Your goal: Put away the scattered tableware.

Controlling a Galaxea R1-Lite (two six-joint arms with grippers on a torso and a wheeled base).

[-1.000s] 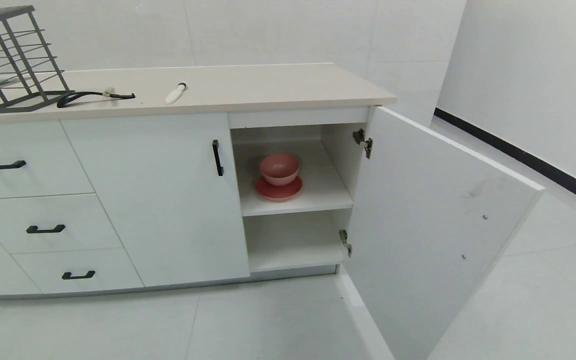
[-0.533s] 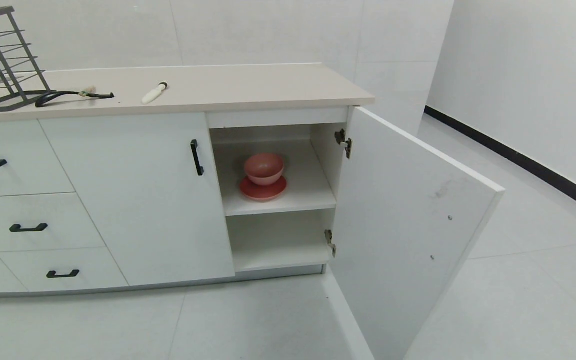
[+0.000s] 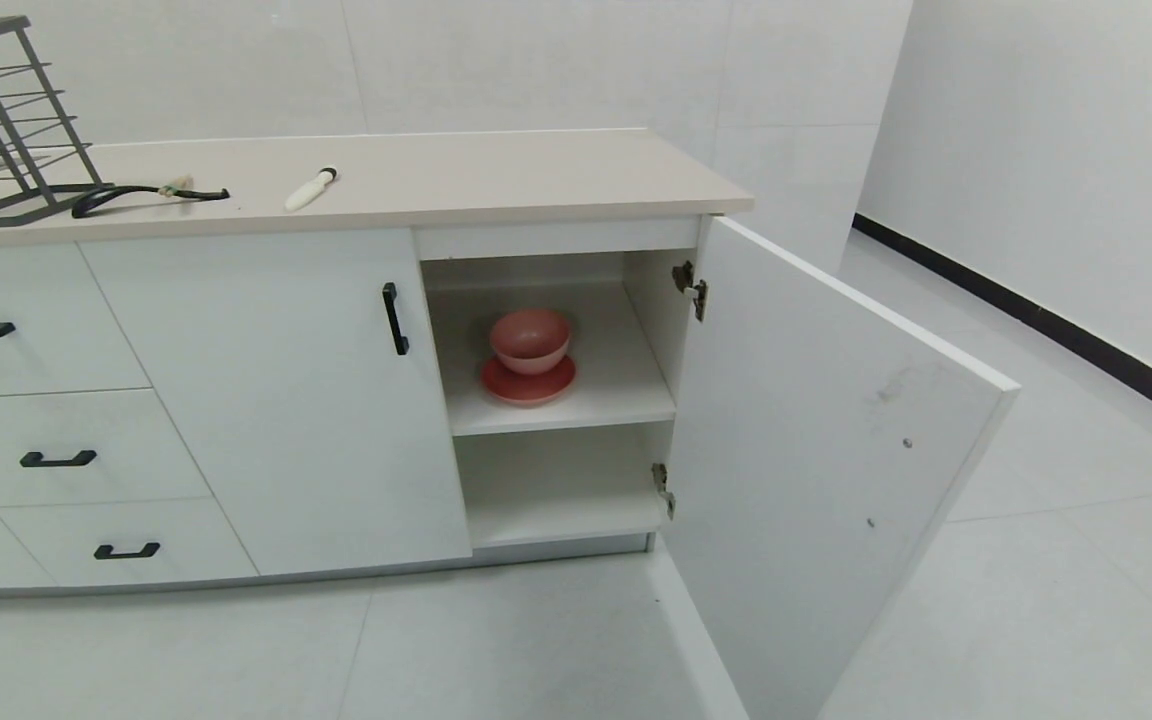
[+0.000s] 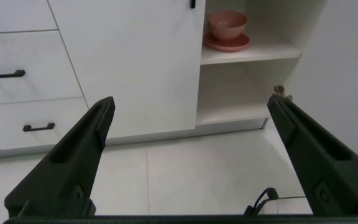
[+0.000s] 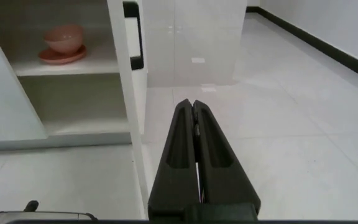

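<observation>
While the cabinet door (image 3: pixel 826 470) hangs open: we reckon the job now is shutting it. We'd bring the right gripper to the outer side of that door and push.
Tableware put away: pink bowl (image 3: pixel 529 338) sits on the red plate (image 3: pixel 528 382), a bit left of middle on the upper shelf (image 3: pixel 626 395).
Tableware left out: none that we can make out, just a black cord-like thing beside the wire rack (image 3: pixel 6 110) and a white-handled thing well to its right.
Left gripper (image 4: pixel 190 102): wide open, empty, facing the cabinet.
Right gripper (image 5: pixel 194 106): fingers pressed together, nothing between them. We'd keep it closed to push the door.
Hard to make out: we can't tell what the two things on the table are. The rack's left side is cut off, and whatever's behind the shut left door is hidden.
</observation>
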